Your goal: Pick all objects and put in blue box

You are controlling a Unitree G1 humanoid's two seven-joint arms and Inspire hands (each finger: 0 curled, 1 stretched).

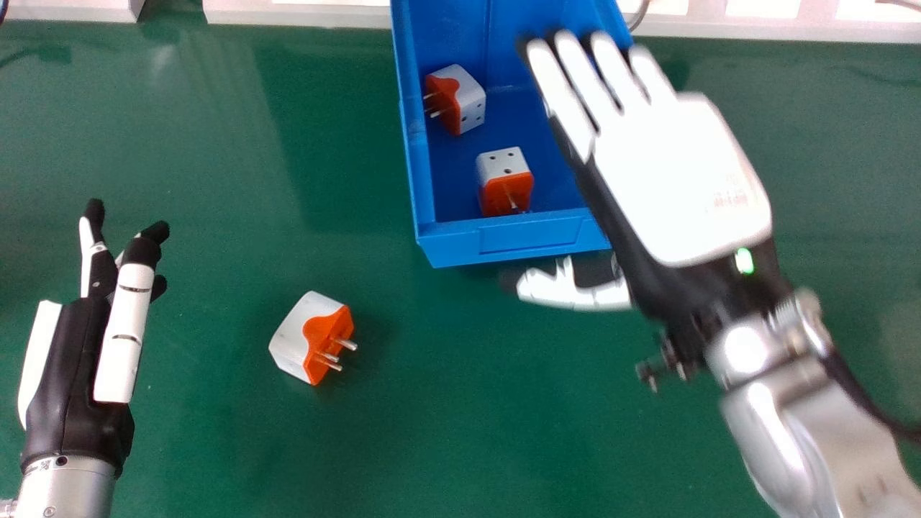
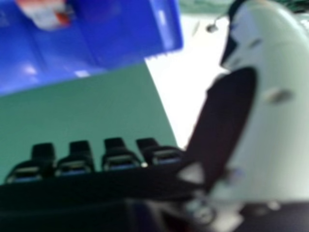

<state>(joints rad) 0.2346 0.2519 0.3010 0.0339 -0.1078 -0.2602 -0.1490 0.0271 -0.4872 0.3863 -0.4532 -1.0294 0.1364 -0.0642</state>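
One white-and-orange plug adapter (image 1: 298, 334) lies on its side on the green bench (image 1: 216, 446), well in from the far edge, its metal prongs pointing right. It sits between the left hand (image 1: 65, 374) and the near left corner of the blue box (image 1: 532, 234). The front and left walls of the box stand between this adapter and the box's inside.

The box stands at the bench's far edge, right of its middle. Inside are two more adapters of the same kind: a rear adapter (image 1: 468, 97) beside the left wall, prongs toward that wall, and a front adapter (image 1: 504, 165) close to the front wall, prongs toward the near side.

The right hand (image 1: 683, 180) is open and holds nothing, fingers straight over the right part of the box and thumb out near the front wall. Together with its wrist it hides the box's near right corner and much of the right wall. The left hand is open too, at the bench's left side.

A white ledge (image 1: 791, 30) runs past the bench's far edge, with a thin cable (image 1: 640, 14) just behind the box.
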